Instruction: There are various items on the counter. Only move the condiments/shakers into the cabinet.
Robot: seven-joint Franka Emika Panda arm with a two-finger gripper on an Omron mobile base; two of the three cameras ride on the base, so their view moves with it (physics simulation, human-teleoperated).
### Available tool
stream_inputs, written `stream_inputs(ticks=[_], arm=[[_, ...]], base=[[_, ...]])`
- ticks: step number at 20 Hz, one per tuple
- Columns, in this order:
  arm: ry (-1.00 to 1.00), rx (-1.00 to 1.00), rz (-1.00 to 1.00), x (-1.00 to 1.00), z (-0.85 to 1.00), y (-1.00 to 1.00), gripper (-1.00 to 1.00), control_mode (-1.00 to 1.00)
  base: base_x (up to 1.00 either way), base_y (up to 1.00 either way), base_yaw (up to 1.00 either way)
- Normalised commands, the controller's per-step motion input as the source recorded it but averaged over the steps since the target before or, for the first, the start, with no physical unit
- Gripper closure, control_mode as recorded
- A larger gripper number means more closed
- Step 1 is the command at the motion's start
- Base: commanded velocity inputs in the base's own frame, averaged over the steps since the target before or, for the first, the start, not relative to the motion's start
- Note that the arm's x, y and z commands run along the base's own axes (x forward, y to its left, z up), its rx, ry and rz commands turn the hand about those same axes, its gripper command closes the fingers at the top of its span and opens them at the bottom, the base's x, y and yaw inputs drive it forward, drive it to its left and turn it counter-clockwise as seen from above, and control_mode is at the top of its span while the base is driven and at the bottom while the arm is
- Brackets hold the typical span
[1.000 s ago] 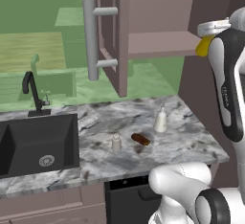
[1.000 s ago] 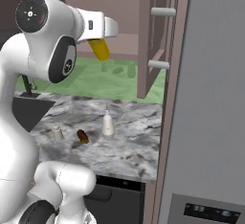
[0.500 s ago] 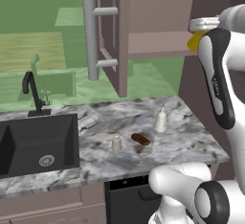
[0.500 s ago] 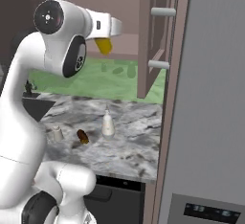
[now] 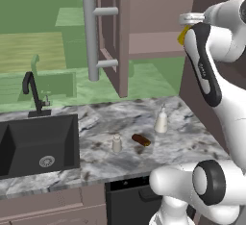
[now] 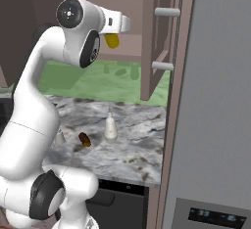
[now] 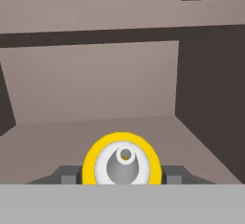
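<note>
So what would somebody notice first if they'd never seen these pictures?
Probably the big white robot arm reaching up high, its claw shut on a yellow squeeze bottle at the open cabinet. Next, the little things on the marbled counter below: a white bottle, a brown lump and a small shaker.
</note>
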Motion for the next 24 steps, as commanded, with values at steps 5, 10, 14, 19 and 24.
stream_inputs(ticks=[5,10,14,19,24], arm=[[0.01,0.00,0.00,0.58,-0.10,0.00,1.00,-1.00],[0.06,0.00,0.00,0.49,-0.32,0.00,1.00,-1.00],[0.11,-0.03,0.00,0.40,-0.38,0.00,1.00,-1.00],[0.09,-0.03,0.00,0.29,-0.34,0.02,1.00,-1.00],[0.10,-0.01,0.00,0.32,-0.03,0.03,1.00,-1.00]], base=[[0.00,0.00,0.00],[0.00,0.00,0.00],[0.00,0.00,0.00],[0.00,0.00,0.00],[0.00,0.00,0.00]])
